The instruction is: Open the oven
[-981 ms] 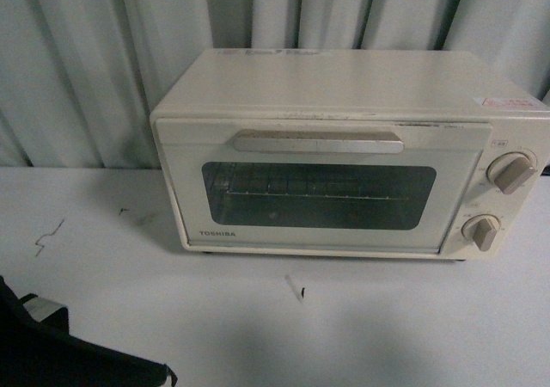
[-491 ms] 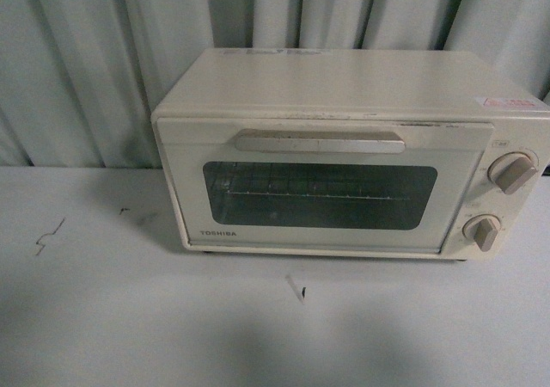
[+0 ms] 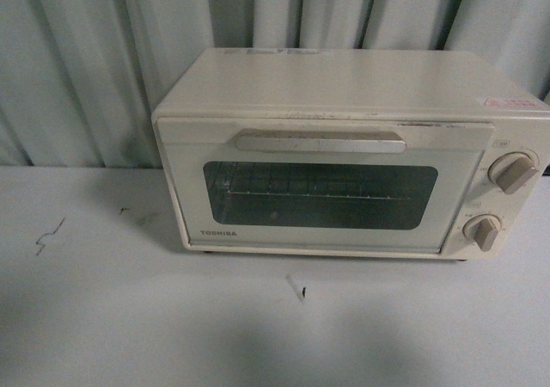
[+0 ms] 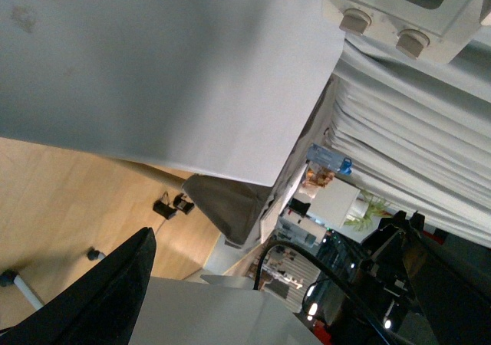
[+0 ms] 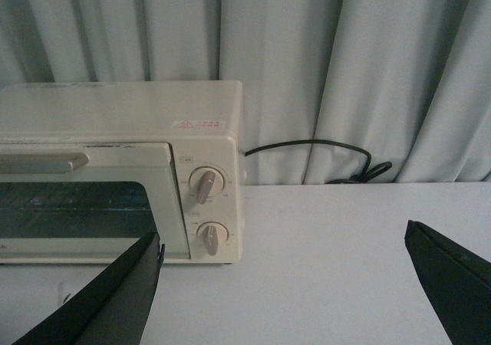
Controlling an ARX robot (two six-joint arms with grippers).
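The cream-white oven [image 3: 344,95] stands on the white table [image 3: 120,318], its door shut against the body. Across the door runs the beige bar handle [image 3: 320,142] above the dark glass window [image 3: 320,195]. Two beige knobs [image 3: 513,173] sit at its right end. Neither gripper shows in the front view. In the right wrist view my right gripper [image 5: 284,284] is open over bare table, in front of and to the right of the oven [image 5: 115,115], well short of it. My left gripper [image 4: 268,307] is open and far from the oven [image 4: 418,8], out past the table's edge over the floor.
A grey curtain [image 3: 86,60] hangs close behind the oven. A black cable [image 5: 330,157] lies on the table behind the oven's right side. Small dark marks [image 3: 47,236] dot the tabletop. Wooden floor [image 4: 61,199] and equipment show beyond the table edge.
The dark arm part at the lower left of the front view one second ago has moved out of sight. The oven and its door have not moved.
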